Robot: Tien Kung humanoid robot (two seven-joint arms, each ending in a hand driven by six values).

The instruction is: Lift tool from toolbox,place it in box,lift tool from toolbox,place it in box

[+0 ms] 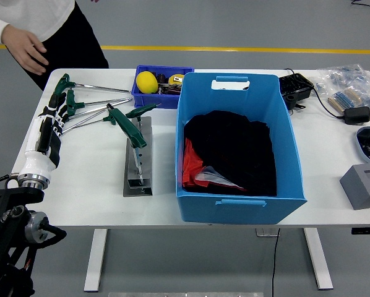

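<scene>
Grey floor with a yellow line ran behind a white bench point(92, 185). At the far left a person's hand point(25, 48) hung open above the bench corner, touching nothing. Below it the robot's left arm reached in from the lower left corner, and the left hand point(54, 117) lay over the green handles of the leftmost T-handle wrenches point(98, 102), which were spread flat on the bench; whether its fingers were clamped on a handle or only resting on it could not be told. Just right of these stood a grey metal tool stand point(138, 170), with two more green-handled wrenches point(132, 129) upright in it, tilted slightly. Beyond the stand, at the far edge, sat a small blue bin point(153, 98) holding a yellow ball point(146, 81) and small parts. Right of the stand, a large blue box point(234, 204) filled the middle of the bench, with black and red cloth point(234, 154) inside. Farther right lay a black cabled device point(295, 88), a black adapter point(357, 114), clear bags point(349, 83) and, near the right edge, a grey block point(364, 185).
</scene>
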